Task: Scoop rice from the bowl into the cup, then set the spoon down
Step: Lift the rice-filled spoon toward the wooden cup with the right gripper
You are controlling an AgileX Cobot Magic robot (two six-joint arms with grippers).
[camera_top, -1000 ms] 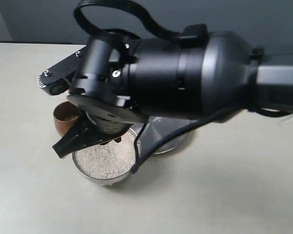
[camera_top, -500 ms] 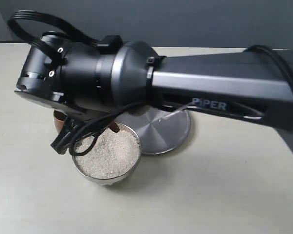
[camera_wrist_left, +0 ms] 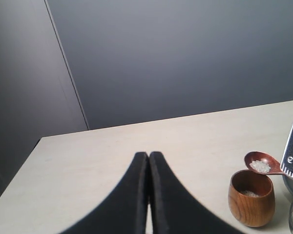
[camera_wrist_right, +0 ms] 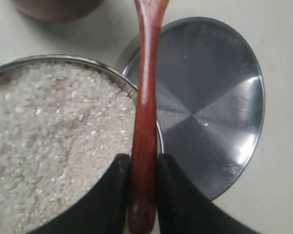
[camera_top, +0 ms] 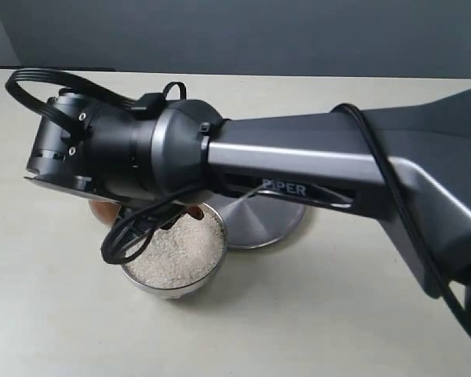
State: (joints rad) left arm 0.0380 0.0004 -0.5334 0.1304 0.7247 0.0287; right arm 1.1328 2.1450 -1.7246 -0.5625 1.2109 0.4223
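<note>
My right gripper (camera_wrist_right: 143, 163) is shut on the handle of the reddish-brown spoon (camera_wrist_right: 145, 97). The spoon's small oval bowl (camera_wrist_left: 260, 165) holds a few grains and hovers just above the rim of the dark-brown wooden cup (camera_wrist_left: 250, 197), which has a little rice at its bottom. The steel bowl (camera_top: 210, 271) beside the cup is heaped with white rice (camera_top: 173, 247). In the exterior view the right arm's wrist (camera_top: 102, 153) covers most of the cup (camera_top: 102, 210). My left gripper (camera_wrist_left: 149, 156) is shut on nothing, raised over bare table away from the cup.
A flat steel plate (camera_top: 267, 220) lies right behind the bowl, touching its rim. The right arm stretches across the scene from the right. A dark wall stands behind the pale table (camera_wrist_left: 112, 156).
The right arm has come down a little and turned its wrist over the bowl, carrying the spoon along. The bowl's rice now shows more fully.
</note>
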